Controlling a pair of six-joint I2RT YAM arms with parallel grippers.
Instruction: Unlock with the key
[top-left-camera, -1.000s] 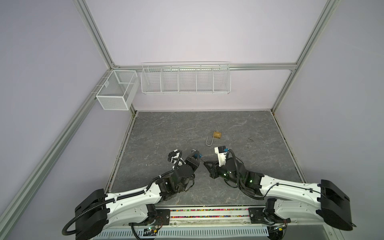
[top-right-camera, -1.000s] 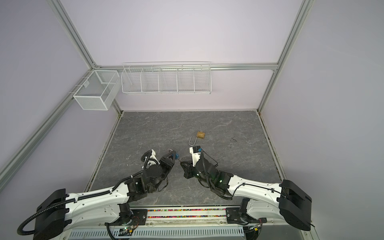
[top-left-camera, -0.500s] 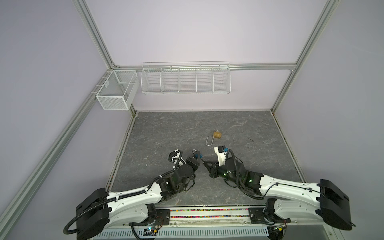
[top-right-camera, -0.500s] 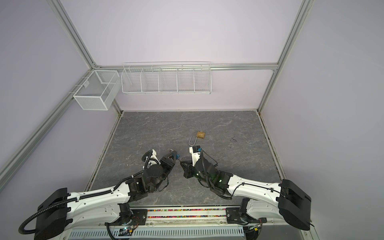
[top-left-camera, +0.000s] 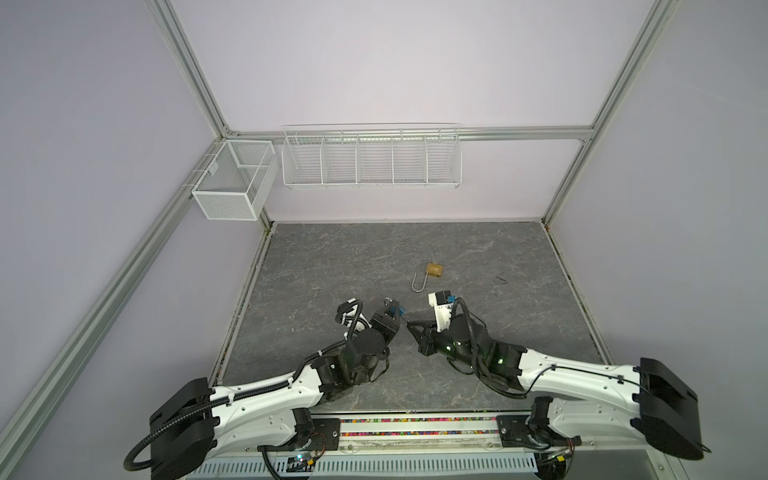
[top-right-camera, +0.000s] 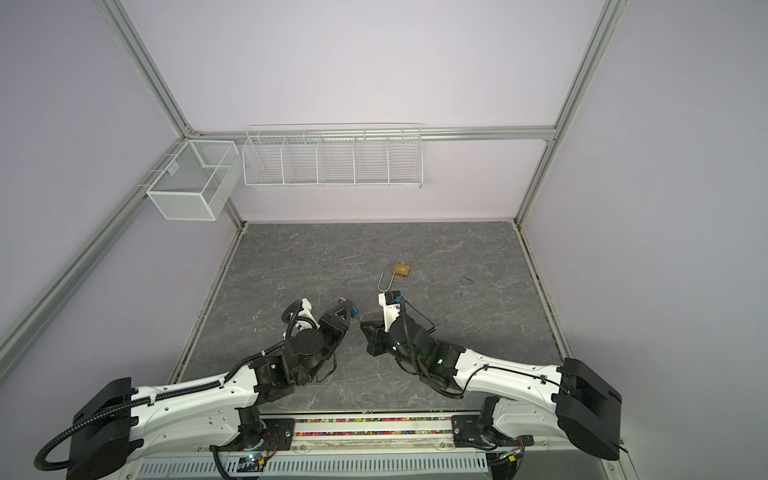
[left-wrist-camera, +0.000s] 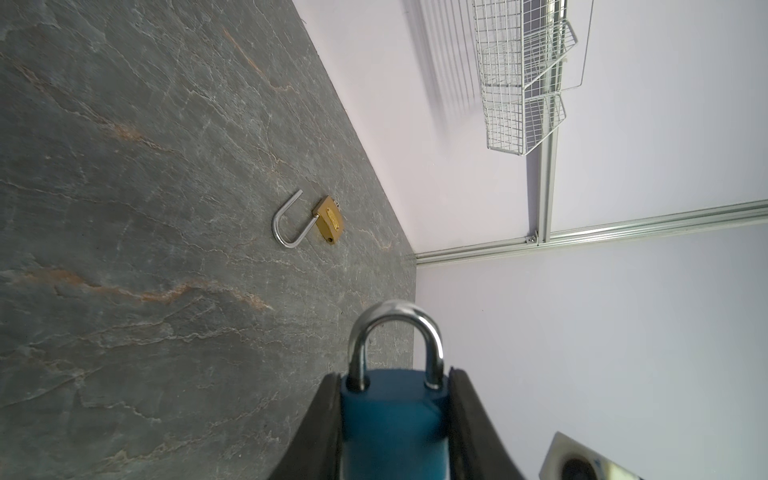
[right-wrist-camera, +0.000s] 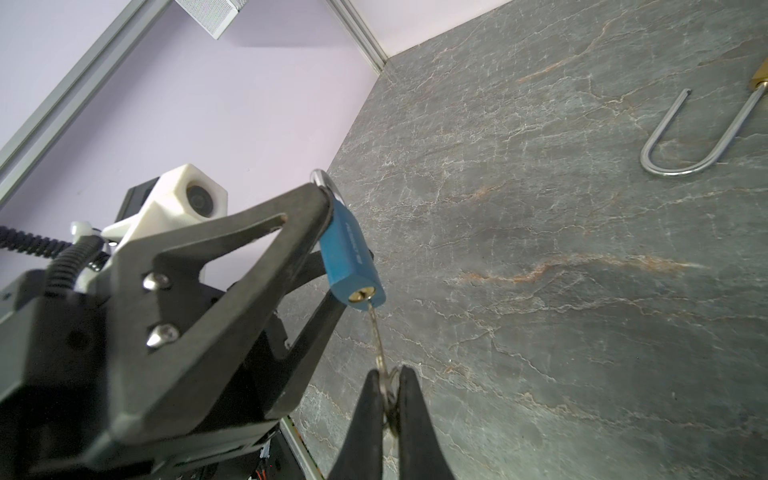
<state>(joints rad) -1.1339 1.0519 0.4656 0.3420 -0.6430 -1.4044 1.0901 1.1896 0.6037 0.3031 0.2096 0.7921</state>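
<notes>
We see a robotics lab cell: lilac walls (top-left-camera: 374, 62) in aluminium rails (top-left-camera: 519, 134), a grey bench (top-left-camera: 332, 257), a mesh bin (top-left-camera: 232, 195) at 10 o'clock, a wire rack (top-left-camera: 370, 166) at 12, arms (top-left-camera: 266, 399) mounted at 6.

**Two padlocks, one key, two baskets**

There are two padlocks: one blue padlock (left-wrist-camera: 395, 419) and one brass padlock (top-left-camera: 434, 269). There is one key (right-wrist-camera: 376, 332).

There are two white wire holders: one mesh basket (top-left-camera: 232, 187) and one long rack (top-left-camera: 371, 160), which four dividers split into five compartments.

Both top views show two robot arms, the left arm (top-left-camera: 266, 395) and the right arm (top-left-camera: 582, 372). Each has one pair of jaws and one wrist camera, so there are two cameras: the left camera (right-wrist-camera: 191, 195) and the right camera (top-left-camera: 442, 305).

There is one counter (top-left-camera: 332, 257), and on it one dark speck (top-left-camera: 500, 279), too small to identify.
</notes>
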